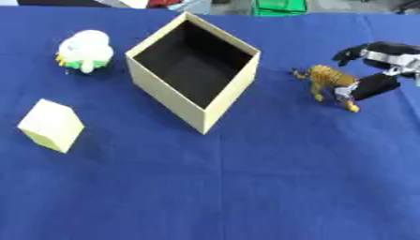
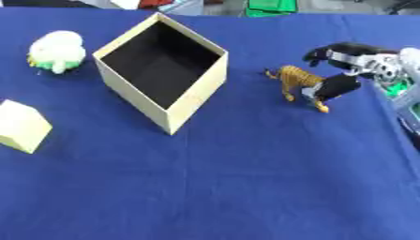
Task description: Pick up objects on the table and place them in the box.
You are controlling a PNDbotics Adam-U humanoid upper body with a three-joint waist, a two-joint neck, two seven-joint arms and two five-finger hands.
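I see the box (image 1: 197, 70), pale cream card with a dark inside, standing open and empty, turned corner-on toward me. To its right a striped orange tiger figure (image 1: 330, 83) stands on its legs. Left of the box lies a round white toy with green and yellow trim (image 1: 85, 50). Nearer me on the left sits a pale yellow cube (image 1: 51, 124), tilted askew.

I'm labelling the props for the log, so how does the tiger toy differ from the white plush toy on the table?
The tiger toy is orange with dark stripes and stands on thin legs; the white plush toy is round, white with green and yellow trim. The tiger lies right of the box, at the right hand; the plush lies left of it, untouched. Both are outside the box on the blue cloth.
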